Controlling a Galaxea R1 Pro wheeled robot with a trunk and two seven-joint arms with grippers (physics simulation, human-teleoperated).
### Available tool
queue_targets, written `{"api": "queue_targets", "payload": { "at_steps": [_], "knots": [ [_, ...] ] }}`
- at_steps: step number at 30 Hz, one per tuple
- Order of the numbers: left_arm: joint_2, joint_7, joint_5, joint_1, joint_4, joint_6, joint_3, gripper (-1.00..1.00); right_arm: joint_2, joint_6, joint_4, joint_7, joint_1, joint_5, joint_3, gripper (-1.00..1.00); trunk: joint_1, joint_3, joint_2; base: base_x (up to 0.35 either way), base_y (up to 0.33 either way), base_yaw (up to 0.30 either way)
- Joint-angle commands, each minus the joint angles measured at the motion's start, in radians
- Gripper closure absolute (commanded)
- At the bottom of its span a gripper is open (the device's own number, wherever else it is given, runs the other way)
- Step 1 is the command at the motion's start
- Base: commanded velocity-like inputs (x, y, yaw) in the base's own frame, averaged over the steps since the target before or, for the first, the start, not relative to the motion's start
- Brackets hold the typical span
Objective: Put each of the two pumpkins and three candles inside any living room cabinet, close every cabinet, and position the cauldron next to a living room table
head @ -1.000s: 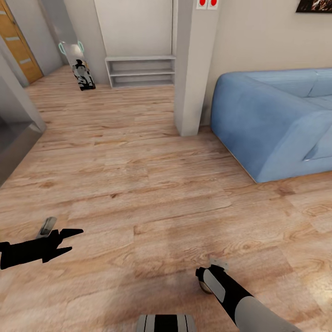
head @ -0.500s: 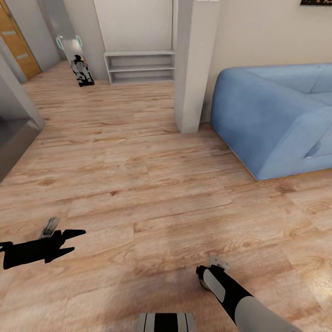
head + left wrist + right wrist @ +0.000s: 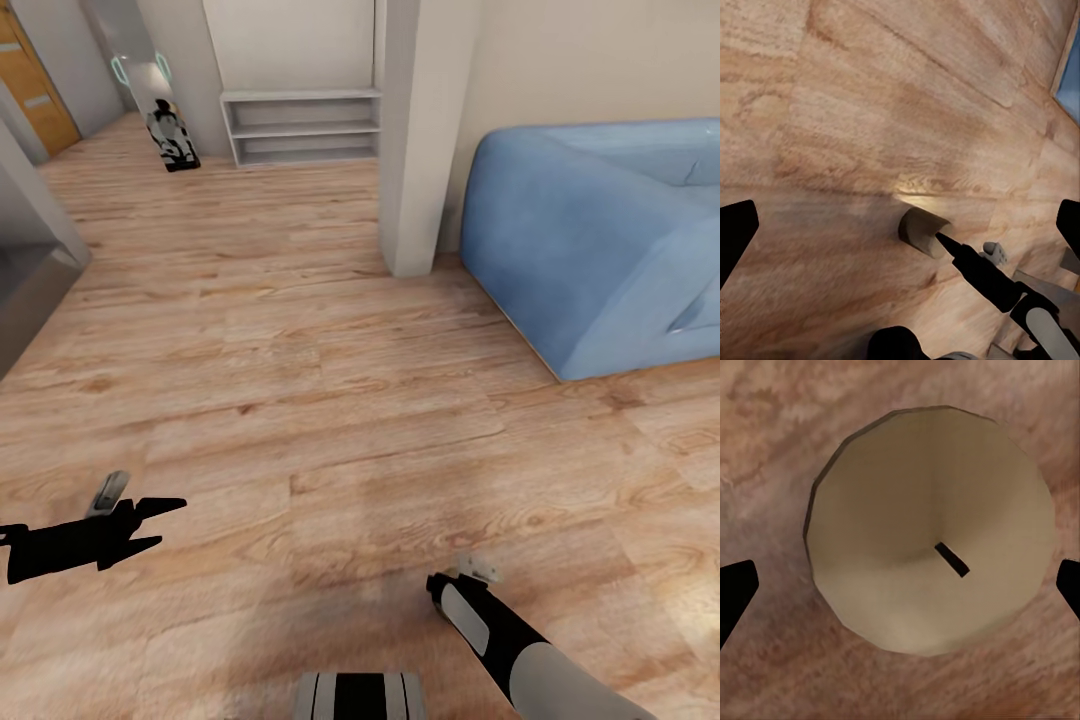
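A squat beige candle (image 3: pixel 930 529) with a short dark wick stands on the wood floor, straight under my right gripper (image 3: pixel 452 592). The black fingertips (image 3: pixel 735 589) sit wide apart on either side of it without touching it, so the gripper is open. From the left wrist view the same candle (image 3: pixel 919 231) sits at the tip of the right arm. My left gripper (image 3: pixel 168 522) hangs open and empty over bare floor. The pumpkins, the cauldron, the cabinet and the table are out of view.
A blue sofa (image 3: pixel 600 230) fills the right side. A white pillar (image 3: pixel 415 140) stands beside it. Pale grey open shelving (image 3: pixel 300 125) lines the far wall, with a board (image 3: pixel 170 130) leaning nearby. A grey unit (image 3: pixel 25 270) is at the left.
The whole head view has shifted, with the sofa, pillar and shelving sliding up the picture, so the camera moved. Both arms keep the same pose.
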Motion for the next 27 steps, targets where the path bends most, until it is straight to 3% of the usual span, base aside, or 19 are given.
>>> {"api": "queue_targets", "payload": {
  "at_steps": [1, 27],
  "knots": [
    [0.0, 0.01, 0.011, 0.0, -0.001, 0.003, 0.001, -1.0, -0.001, 0.005, -0.002, -0.008, -0.001, -0.005, 0.008, -1.0, 0.0, -0.005, -0.001, 0.0, 0.0, 0.0],
    [0.0, 0.01, 0.011, 0.0, -0.001, 0.003, 0.001, -1.0, -0.001, 0.004, -0.002, -0.008, -0.001, -0.006, 0.007, -1.0, 0.001, -0.009, -0.001, 0.023, -0.003, 0.0]
  ]
}}
